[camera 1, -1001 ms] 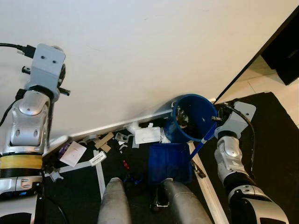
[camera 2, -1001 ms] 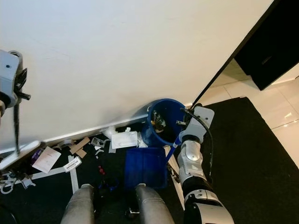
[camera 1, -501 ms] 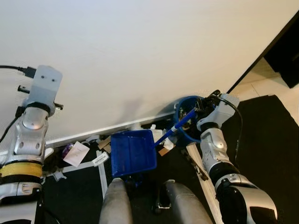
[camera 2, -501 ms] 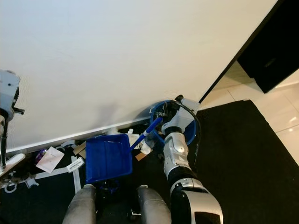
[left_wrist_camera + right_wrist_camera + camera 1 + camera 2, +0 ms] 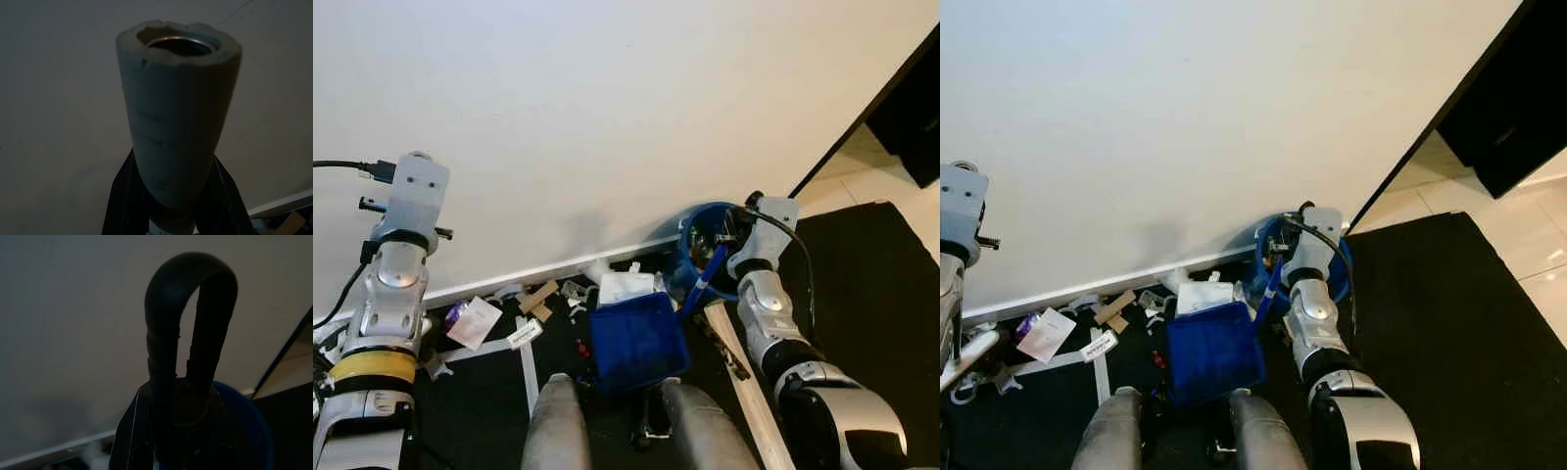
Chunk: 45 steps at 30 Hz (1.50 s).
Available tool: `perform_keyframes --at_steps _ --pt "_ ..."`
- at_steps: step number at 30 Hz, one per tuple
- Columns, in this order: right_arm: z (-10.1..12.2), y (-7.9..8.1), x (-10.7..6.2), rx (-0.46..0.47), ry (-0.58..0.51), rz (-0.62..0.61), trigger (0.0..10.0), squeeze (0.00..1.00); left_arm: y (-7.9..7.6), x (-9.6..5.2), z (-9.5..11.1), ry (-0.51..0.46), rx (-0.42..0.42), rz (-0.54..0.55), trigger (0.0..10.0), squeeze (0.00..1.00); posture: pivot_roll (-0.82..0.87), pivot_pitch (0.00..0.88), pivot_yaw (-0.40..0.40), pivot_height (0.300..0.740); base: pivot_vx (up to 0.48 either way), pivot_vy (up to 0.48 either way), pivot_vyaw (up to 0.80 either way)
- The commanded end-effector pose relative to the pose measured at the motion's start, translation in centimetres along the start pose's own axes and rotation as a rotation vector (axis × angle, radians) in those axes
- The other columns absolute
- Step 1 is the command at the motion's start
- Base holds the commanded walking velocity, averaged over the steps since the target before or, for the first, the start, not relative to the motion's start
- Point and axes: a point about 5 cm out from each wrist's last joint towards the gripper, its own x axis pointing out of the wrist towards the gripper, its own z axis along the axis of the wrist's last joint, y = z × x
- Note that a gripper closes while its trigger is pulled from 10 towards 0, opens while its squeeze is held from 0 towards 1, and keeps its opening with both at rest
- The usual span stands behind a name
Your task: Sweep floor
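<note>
A blue dustpan (image 5: pixel 636 343) lies tilted on the dark floor just ahead of my knees. Its blue handle (image 5: pixel 710 274) slopes up to my right gripper (image 5: pixel 178 431), which is shut on the handle's black loop (image 5: pixel 190 293) beside the blue bin (image 5: pixel 691 233). My left gripper (image 5: pixel 173 205) is raised at the left by the wall, shut on the grey foam grip of the broom (image 5: pixel 176 122). The broom's pale head (image 5: pixel 969 350) rests low at the far left. Paper and cardboard litter (image 5: pixel 533 299) lies along the skirting board, with a white packet (image 5: pixel 625 286) behind the pan.
A white wall (image 5: pixel 607 117) stands close ahead. The blue bin against it holds rubbish. A pale wooden strip (image 5: pixel 736 364) runs across the dark floor on the right, with black matting (image 5: pixel 871 294) and a dark doorway (image 5: pixel 911 117) beyond. White tape (image 5: pixel 527 367) marks the floor.
The dustpan, by the bin about a second ago and then further left, has swung partway back right. My left arm moved a little lower.
</note>
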Motion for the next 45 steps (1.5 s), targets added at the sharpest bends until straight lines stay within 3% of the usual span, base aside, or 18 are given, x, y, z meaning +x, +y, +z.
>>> perform_keyframes --at_steps 1,11,18,30,32,34,35,36,38,39,41,42,44,45 --pt "0.2 -0.9 0.1 -0.027 -0.023 -0.058 10.0 0.00 -0.7 0.2 0.1 -0.007 -0.048 0.012 10.0 0.00 0.14 0.166 -0.083 0.740 0.000 0.000 0.00" --pt "-0.5 0.1 -0.2 -0.006 0.019 -0.077 10.0 0.00 -1.8 0.5 -0.4 0.005 -0.136 0.024 10.0 0.00 0.13 0.190 -0.076 0.740 0.000 0.000 0.00" --pt "-1.3 0.2 -0.5 0.136 0.082 -0.140 10.0 0.00 -2.6 0.7 -0.8 0.000 -0.203 0.057 10.0 0.00 0.11 0.222 -0.101 0.740 0.000 0.000 0.00" --pt "0.4 1.6 0.6 0.087 0.032 -0.078 10.0 0.00 -4.2 1.7 0.1 -0.047 -0.412 0.175 10.0 0.00 0.01 0.282 -0.153 0.740 0.000 0.000 0.00" --pt "0.9 2.2 0.8 0.057 0.012 -0.030 10.0 0.00 -5.7 2.0 0.7 -0.052 -0.426 0.136 10.0 0.00 -0.01 0.288 -0.162 0.740 0.000 0.000 0.00" --pt "0.9 2.3 0.8 0.051 0.007 -0.019 10.0 0.00 -6.3 2.0 0.8 -0.053 -0.419 0.115 10.0 0.00 -0.01 0.288 -0.162 0.740 0.000 0.000 0.00" --pt "0.9 2.2 0.8 0.026 0.001 -0.004 10.0 0.00 -8.5 1.9 1.7 -0.058 -0.446 0.037 10.0 0.00 -0.03 0.285 -0.169 0.740 0.000 0.000 0.00" --pt "0.9 2.2 0.8 0.026 0.001 -0.004 10.0 0.00 -8.5 1.9 1.7 -0.058 -0.446 0.037 10.0 0.00 -0.03 0.285 -0.169 0.740 0.000 0.000 0.00" --pt "0.6 1.8 0.7 -0.004 0.009 -0.011 10.0 0.00 -10.9 1.7 2.9 -0.072 -0.486 -0.037 10.0 0.00 -0.03 0.286 -0.171 0.740 0.000 0.000 0.00" --pt "0.6 1.8 0.7 -0.004 0.009 -0.011 10.0 0.00 -10.9 1.7 2.9 -0.072 -0.486 -0.037 10.0 0.00 -0.03 0.286 -0.171 0.740 0.000 0.000 0.00" --pt "0.0 0.8 0.4 -0.034 0.035 -0.046 10.0 0.00 -13.2 1.4 4.4 -0.081 -0.560 -0.093 10.0 0.00 -0.03 0.285 -0.171 0.740 0.000 0.000 0.00" --pt "0.0 0.8 0.4 -0.034 0.035 -0.046 10.0 0.00 -13.2 1.4 4.4 -0.081 -0.560 -0.093 10.0 0.00 -0.03 0.285 -0.171 0.740 0.000 0.000 0.00" --pt "-0.8 -0.8 0.0 -0.044 0.070 -0.102 10.0 0.00 -16.3 0.8 7.0 -0.100 -0.676 -0.178 10.0 0.00 -0.03 0.284 -0.168 0.740 0.000 0.000 0.00" --pt "-0.8 -0.8 0.0 -0.044 0.070 -0.102 10.0 0.00 -16.3 0.8 7.0 -0.100 -0.676 -0.178 10.0 0.00 -0.03 0.284 -0.168 0.740 0.000 0.000 0.00"
